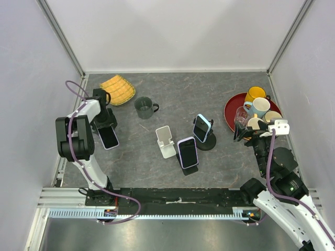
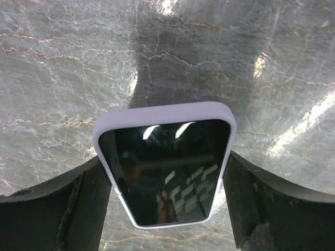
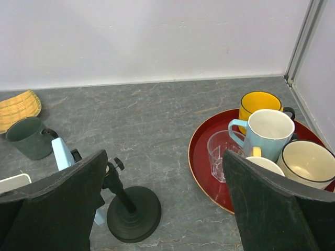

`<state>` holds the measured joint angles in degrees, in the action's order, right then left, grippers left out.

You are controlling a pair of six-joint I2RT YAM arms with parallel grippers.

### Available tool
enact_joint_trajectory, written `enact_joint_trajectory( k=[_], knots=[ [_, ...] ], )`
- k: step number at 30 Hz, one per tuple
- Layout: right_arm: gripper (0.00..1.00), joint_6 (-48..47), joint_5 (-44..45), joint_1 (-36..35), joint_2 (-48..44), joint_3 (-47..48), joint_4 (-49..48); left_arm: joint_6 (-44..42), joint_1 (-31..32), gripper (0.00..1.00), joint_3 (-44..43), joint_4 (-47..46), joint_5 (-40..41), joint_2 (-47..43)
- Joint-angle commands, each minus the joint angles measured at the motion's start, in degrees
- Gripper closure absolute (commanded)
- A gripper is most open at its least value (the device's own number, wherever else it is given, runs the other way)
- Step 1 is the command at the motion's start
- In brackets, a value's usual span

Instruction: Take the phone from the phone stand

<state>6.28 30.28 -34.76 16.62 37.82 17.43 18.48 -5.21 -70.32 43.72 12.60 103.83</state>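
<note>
- Left wrist view: left fingers (image 2: pixel 68 209) press on both long edges of the lilac-cased phone (image 2: pixel 165 167), clamped on it screen-up, likely a side grip to keep off the glass.
- Top external: phone is at the left side of the worktop (image 1: pixel 172 94), well apart from the empty white stand (image 1: pixel 166 141). Removal looks done and only the release is left. Can't tell if the phone touches the worktop.
- Dark phone (image 1: pixel 187 151) and blue phone (image 1: pixel 202 127) sit on their own stands.
- Right fingers (image 3: pixel 52 204) are wide apart, hold nothing, and hover beside the red tray (image 3: pixel 199 172), probably staying clear.
</note>
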Motion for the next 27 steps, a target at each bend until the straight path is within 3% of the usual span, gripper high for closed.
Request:
enact_joint_trajectory(
  k=[1,5,11,14,15,20,25,27],
  knots=[
    [0.02,0.5,-0.1,-0.3,-1.0,-0.6,-2.0,-1.9,-0.7,0.77,-1.5,-2.2,2.8,1.5],
    [0.02,0.5,-0.1,-0.3,-1.0,-0.6,-2.1,-1.3,-0.9,0.62,-0.8,-3.9,2.6,2.3],
    [0.02,0.6,0.0,-0.3,-1.0,-0.6,-2.0,-0.9,-0.9,0.51,0.0,-5.7,0.9,2.6],
    [0.02,0.7,-0.1,-0.3,-0.9,-0.6,-2.0,-0.8,-0.9,0.41,0.6,-6.4,0.1,3.0],
    [0.02,0.7,-0.1,-0.3,-1.0,-0.6,-2.0,-0.8,-0.9,0.33,0.6,-6.5,-0.1,3.1],
    [0.02,0.7,-0.1,-0.4,-1.2,-0.6,-2.0,-0.7,-0.9,0.22,0.8,-6.5,-0.2,3.4],
    [0.02,0.7,0.0,-0.2,-1.3,-0.7,-2.0,0.0,-0.9,0.02,1.1,-6.3,0.6,2.6],
    [0.02,0.7,0.0,-0.4,-1.3,-0.7,-1.8,0.2,-0.9,0.00,1.2,-6.2,0.9,2.1]
  ],
)
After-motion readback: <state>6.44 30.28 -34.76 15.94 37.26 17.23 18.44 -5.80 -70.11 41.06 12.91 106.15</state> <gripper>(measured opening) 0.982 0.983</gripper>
